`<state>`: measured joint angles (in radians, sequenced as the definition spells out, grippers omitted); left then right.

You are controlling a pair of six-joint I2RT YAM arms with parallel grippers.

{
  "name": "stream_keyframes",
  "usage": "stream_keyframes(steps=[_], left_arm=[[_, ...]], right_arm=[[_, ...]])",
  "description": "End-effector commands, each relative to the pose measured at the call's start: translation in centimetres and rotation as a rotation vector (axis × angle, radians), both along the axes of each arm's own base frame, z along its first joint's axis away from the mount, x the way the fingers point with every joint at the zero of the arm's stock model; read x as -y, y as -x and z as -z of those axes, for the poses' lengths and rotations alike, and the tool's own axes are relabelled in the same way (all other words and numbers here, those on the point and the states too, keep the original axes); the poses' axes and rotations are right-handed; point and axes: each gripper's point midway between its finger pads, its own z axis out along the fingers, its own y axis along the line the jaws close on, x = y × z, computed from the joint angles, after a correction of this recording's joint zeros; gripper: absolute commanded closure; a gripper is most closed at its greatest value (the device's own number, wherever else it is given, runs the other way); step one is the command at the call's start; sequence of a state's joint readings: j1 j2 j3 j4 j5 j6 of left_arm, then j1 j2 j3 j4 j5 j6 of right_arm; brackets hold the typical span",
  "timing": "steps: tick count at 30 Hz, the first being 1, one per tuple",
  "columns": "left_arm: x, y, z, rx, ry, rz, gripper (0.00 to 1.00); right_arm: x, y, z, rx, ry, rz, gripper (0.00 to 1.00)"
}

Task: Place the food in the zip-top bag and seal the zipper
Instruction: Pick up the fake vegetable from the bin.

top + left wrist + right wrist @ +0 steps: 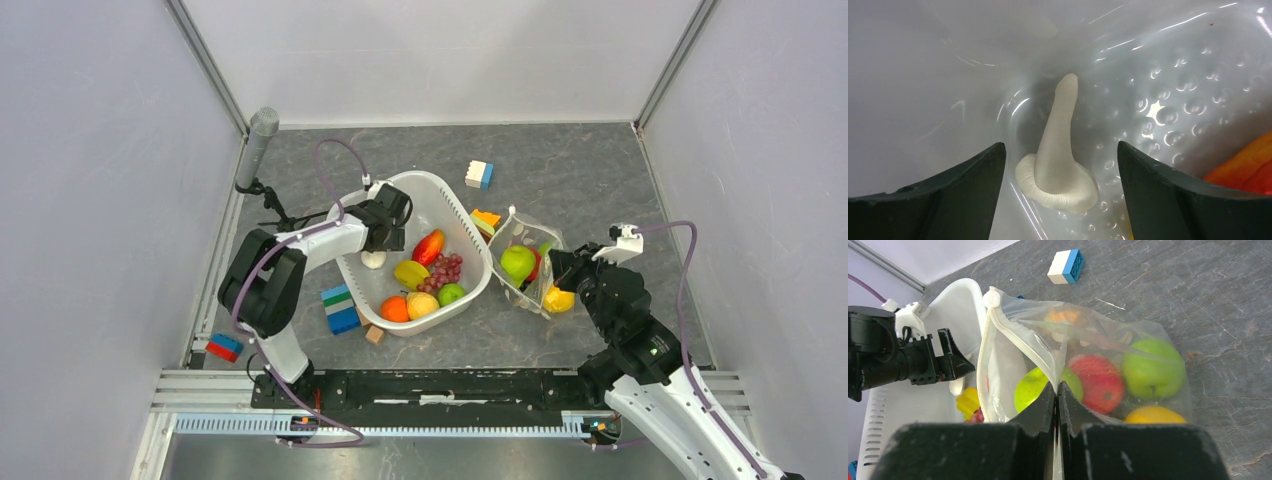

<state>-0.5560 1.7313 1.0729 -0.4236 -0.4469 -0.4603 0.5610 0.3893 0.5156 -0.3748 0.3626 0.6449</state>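
Observation:
The zip-top bag [525,262] stands open right of the white tub [440,190]. It holds green apples [1152,367], a red apple [1098,382] and a lemon [1153,416]. Its white zipper [1020,338] gapes apart. My right gripper [1057,390] is shut on the bag's right edge and shows in the top view [562,268]. My left gripper [1060,145] is open inside the tub, its jaws on either side of a white toy mushroom [1058,170], not touching it. The tub also holds grapes [444,270], an orange [395,308], a green apple [451,294] and more fruit.
A white and blue block [479,174] lies behind the bag. An orange block [486,219] sits between tub and bag. A blue-green block [341,308] and a wooden cube [374,334] lie left of the tub. A red-blue block [224,347] is at the left edge.

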Motion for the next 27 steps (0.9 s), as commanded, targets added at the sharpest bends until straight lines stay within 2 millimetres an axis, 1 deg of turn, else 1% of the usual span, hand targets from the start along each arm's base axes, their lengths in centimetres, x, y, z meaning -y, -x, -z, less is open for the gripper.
stream_keyframes(steps=[1, 4, 5, 7, 9, 11, 13, 17, 20, 21, 23, 27], left_arm=[[0.9, -0.9, 0.7, 0.002, 0.050, -0.039, 0.18], [2.0, -0.7, 1.3, -0.035, 0.098, 0.004, 0.33], [2.3, -0.6, 1.2, -0.036, 0.114, 0.007, 0.36], [2.8, -0.7, 0.6, -0.022, 0.147, 0.022, 0.45], [3.1, -0.7, -0.2, -0.005, 0.165, 0.040, 0.50], [3.4, -0.7, -1.0, 0.011, 0.185, 0.064, 0.53], [3.6, -0.7, -1.7, 0.028, 0.200, 0.082, 0.59], [3.8, -0.5, -2.9, 0.056, 0.232, 0.094, 0.67], [4.8, -0.2, -4.0, 0.094, 0.311, 0.121, 0.69], [5.3, -0.1, -4.5, 0.109, 0.345, 0.132, 0.72], [6.1, 0.0, -5.6, 0.135, 0.407, 0.148, 0.73], [7.8, 0.5, -8.7, 0.188, 0.522, 0.204, 0.73]], right_arm=[[0.0, -0.3, -1.3, 0.040, -0.009, 0.003, 0.91], [-0.2, -0.3, -1.3, 0.038, -0.011, -0.004, 0.91], [-0.3, -0.3, -1.3, 0.038, -0.011, -0.007, 0.91], [-0.3, -0.3, -1.3, 0.038, -0.013, -0.011, 0.91], [-0.3, -0.2, -1.3, 0.037, -0.015, -0.012, 0.91], [-0.3, -0.2, -1.3, 0.040, -0.017, -0.011, 0.91], [-0.2, -0.1, -1.3, 0.042, -0.020, -0.010, 0.91], [-0.2, 0.0, -1.4, 0.044, -0.026, -0.009, 0.91], [-0.2, 0.0, -1.5, 0.046, -0.029, -0.008, 0.91], [-0.2, 0.0, -1.4, 0.045, -0.029, -0.009, 0.91], [-0.2, -0.1, -1.5, 0.045, -0.028, -0.010, 0.91], [-0.3, 0.0, -1.3, 0.040, -0.032, -0.013, 0.91]])
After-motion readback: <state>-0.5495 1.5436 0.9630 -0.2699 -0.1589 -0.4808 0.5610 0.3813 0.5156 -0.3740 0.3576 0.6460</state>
